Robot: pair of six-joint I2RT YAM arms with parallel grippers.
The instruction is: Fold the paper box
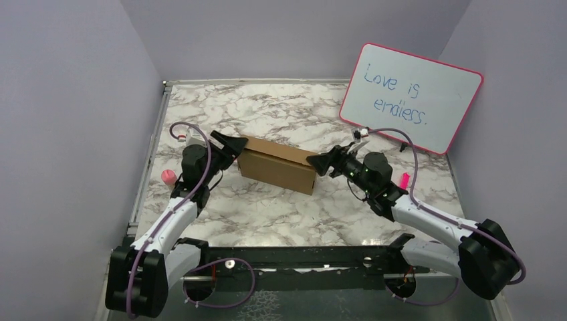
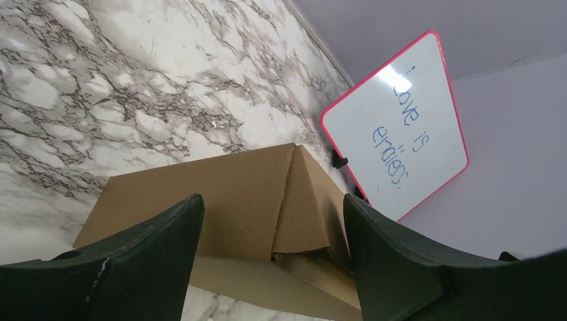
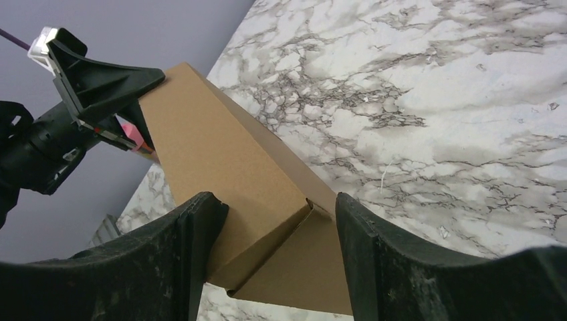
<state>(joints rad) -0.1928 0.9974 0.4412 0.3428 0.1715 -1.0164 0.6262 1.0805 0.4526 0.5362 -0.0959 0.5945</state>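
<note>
We see the box (image 1: pixel 277 165) mid-frame on the desk (image 1: pixel 281 107) already folded to a closed block, left hand (image 1: pixel 235 143) and right hand (image 1: pixel 321 163) both spread apart at its ends, likely only end-flap tucking left.

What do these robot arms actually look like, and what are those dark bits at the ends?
Both the left arm and right arm are slim white tubes linked by chunky black joints, each with a purple cable looping alongside. Their tips carry matte black, wedge-shaped jaws tapering to blunt points.
</note>
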